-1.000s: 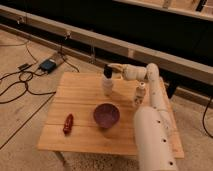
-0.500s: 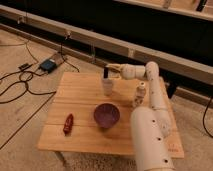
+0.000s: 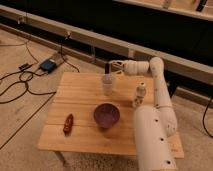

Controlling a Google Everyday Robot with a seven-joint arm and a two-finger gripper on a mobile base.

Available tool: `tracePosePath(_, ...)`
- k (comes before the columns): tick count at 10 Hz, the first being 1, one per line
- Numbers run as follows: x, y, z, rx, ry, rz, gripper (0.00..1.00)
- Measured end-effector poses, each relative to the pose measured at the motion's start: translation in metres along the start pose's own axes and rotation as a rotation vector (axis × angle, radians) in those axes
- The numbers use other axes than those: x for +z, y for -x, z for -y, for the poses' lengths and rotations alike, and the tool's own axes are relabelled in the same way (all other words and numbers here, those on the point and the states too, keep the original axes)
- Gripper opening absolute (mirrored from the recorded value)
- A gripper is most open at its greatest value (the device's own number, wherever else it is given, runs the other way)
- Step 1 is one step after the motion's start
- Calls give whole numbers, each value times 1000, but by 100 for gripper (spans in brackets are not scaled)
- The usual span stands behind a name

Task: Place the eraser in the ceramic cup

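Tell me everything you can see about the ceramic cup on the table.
The ceramic cup is a small, pale whitish cylinder, taller than wide, standing upright on the wooden table near its far edge. It looks smooth and plain, with no handle showing; its inside is hidden. The purple bowl sits nearer the camera, apart from it, and a small white bottle stands off to the right. The hand is just to the right of its top; whether they touch cannot be told.
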Motion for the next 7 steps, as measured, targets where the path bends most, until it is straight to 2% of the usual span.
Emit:
tracePosePath(3, -1, -13, -8, 8, 20, -34, 0)
tracePosePath(7, 3, -30, -8, 2, 6, -74, 0)
